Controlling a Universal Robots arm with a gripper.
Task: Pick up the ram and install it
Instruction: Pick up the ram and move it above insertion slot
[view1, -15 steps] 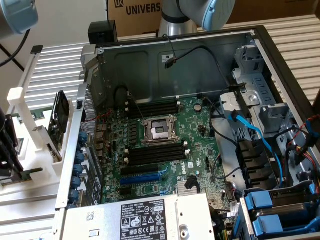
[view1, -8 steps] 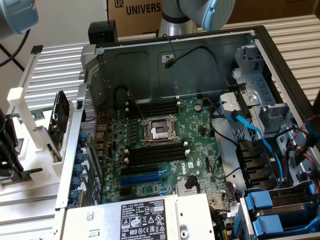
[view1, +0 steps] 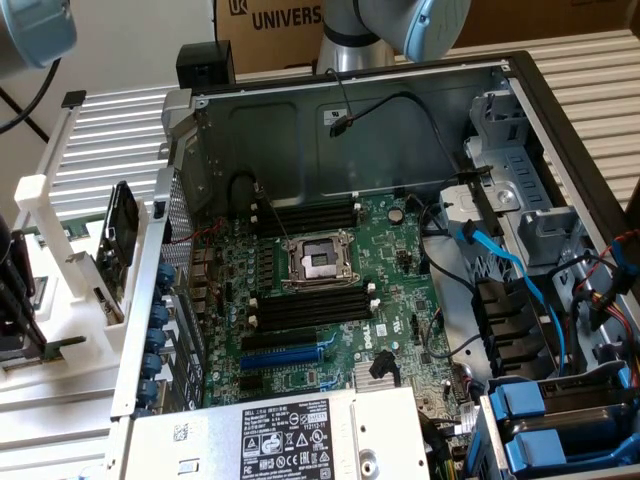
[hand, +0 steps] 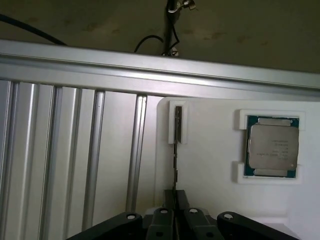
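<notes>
We see the ram (hand: 176, 160) edge-on in the wrist view: a thin, dark, straight strip standing on its long edge over a smooth white plastic fixture (hand: 210, 180). 1 end of it sits in a small white rectangular bracket (hand: 177, 125) raised from that fixture. The gripper (hand: 175, 196) is at the strip's other end. Its 2 matte black fingers (hand: 183, 201) are drawn narrow, 1 against each flat face of the ram, so they are closed on it. Behind the fingers, black linkage arms with round pivot pins fan outward.

Near the ram but apart from it, a square processor chip (hand: 272, 147) lies flat in a white framed recess. It has a brushed silver lid and a green border. The fixture rests on a ribbed table (hand: 75, 165) of pale aluminium slats, crossed by a long smooth aluminium rail (hand: 150, 67).

In the exterior view we see an open grey sheet-metal computer case (view1: 350, 110) to the exterior view's right of the white fixture. Inside lies a green motherboard (view1: 390, 300) with a square metal-framed socket (view1: 318, 262). Long black plastic slots (view1: 305, 215) run above and below the socket, with a blue slot (view1: 280, 355) lower down.
</notes>
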